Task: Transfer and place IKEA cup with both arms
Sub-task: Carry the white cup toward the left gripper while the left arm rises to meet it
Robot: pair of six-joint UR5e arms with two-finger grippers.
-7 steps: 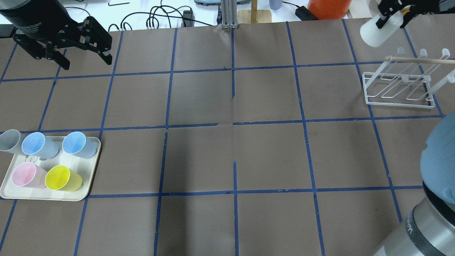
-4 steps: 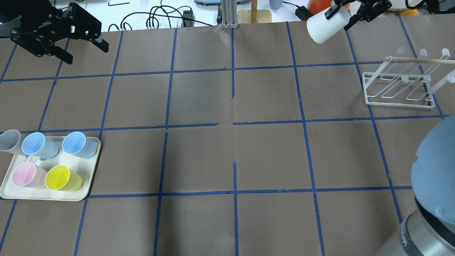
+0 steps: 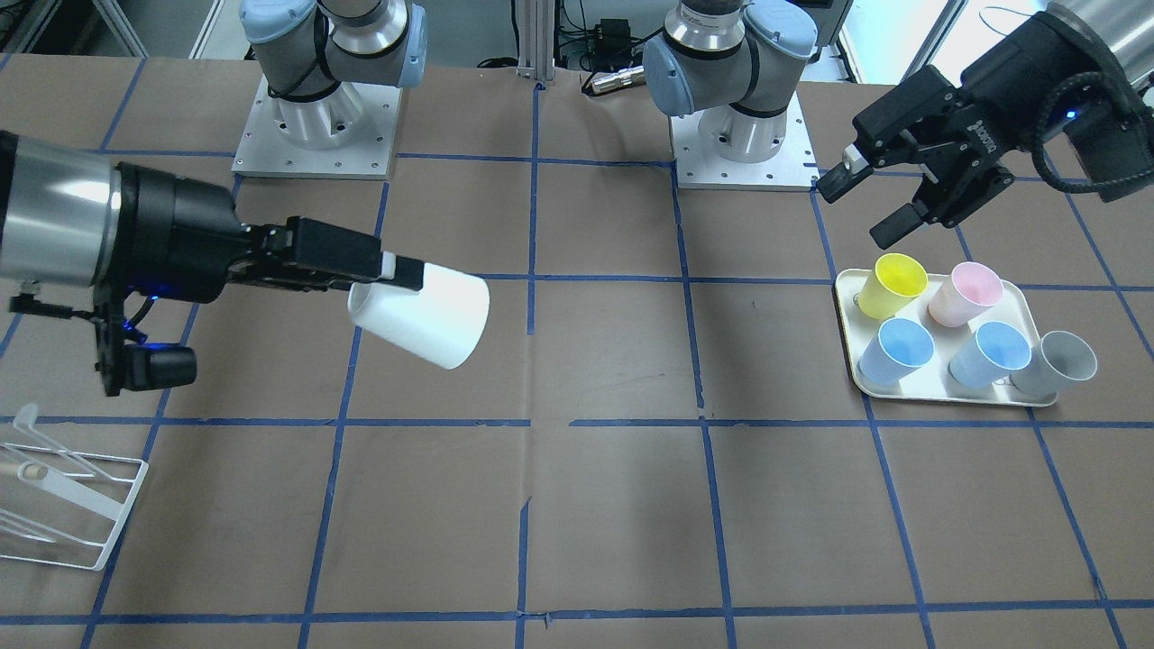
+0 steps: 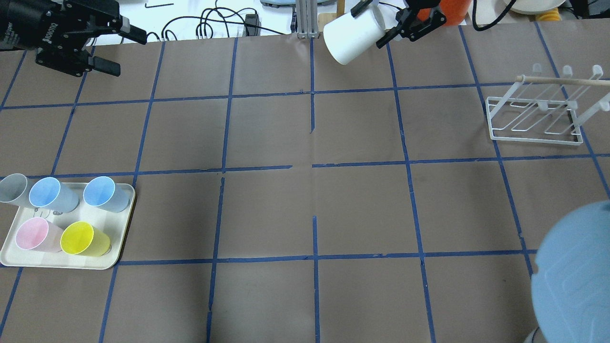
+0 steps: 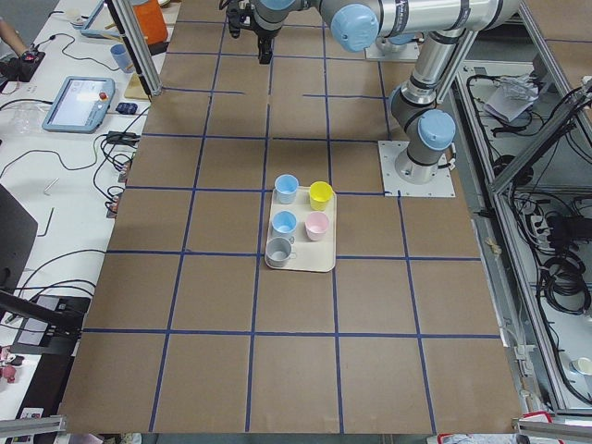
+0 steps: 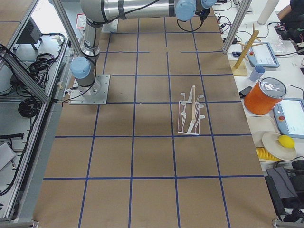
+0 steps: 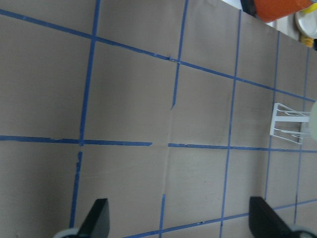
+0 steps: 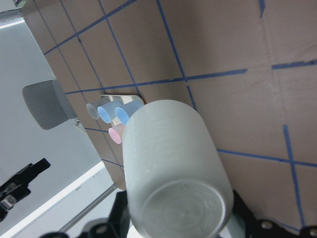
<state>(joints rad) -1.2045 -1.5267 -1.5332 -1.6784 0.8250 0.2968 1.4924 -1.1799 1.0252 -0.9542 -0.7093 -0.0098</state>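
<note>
The white IKEA cup (image 4: 351, 34) is held off the table, lying on its side, above the far middle of the table. My right gripper (image 4: 393, 25) is shut on its base end; the mouth points away from the gripper. The cup also shows in the front view (image 3: 424, 317) with the right gripper (image 3: 389, 270) on it, and fills the right wrist view (image 8: 173, 163). My left gripper (image 4: 125, 53) is open and empty at the far left, above the table; it shows in the front view (image 3: 861, 210) behind the tray, well apart from the cup.
A cream tray (image 4: 66, 263) at the near left holds two blue cups, a pink cup (image 4: 32, 235) and a yellow cup (image 4: 85, 239); a grey cup (image 4: 13, 188) stands at its corner. A white wire rack (image 4: 536, 125) stands at the right. Cables and an orange container lie beyond the far edge.
My right gripper has carried the white cup leftward along the far edge, from above the rack side to the table's middle. My left gripper has shifted a little toward the far edge and turned, still open.
</note>
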